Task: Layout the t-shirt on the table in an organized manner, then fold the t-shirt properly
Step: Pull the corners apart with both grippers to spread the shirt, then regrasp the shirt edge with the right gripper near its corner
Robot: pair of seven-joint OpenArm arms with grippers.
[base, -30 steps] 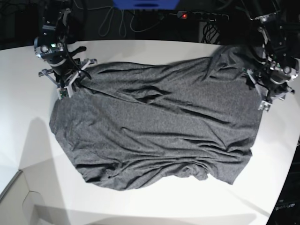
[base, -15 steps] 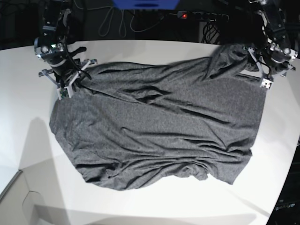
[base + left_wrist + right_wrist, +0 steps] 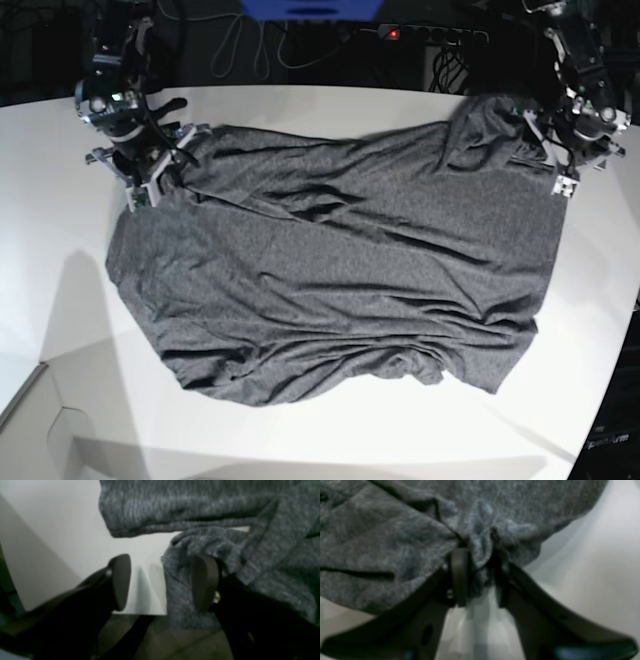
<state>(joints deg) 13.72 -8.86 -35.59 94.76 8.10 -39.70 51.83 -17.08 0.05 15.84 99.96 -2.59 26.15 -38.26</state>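
On the left of your base view, your right gripper is sitting at the t-shirt's upper left corner, its jaws slightly parted with a bunched fold of grey fabric lying between them. The t-shirt itself is lying spread and wrinkled across the middle of the white counter. On the right, your left gripper is hovering at the shirt's upper right corner near the counter edge, jaws standing wide apart and gripping nothing, one finger resting against the cloth.
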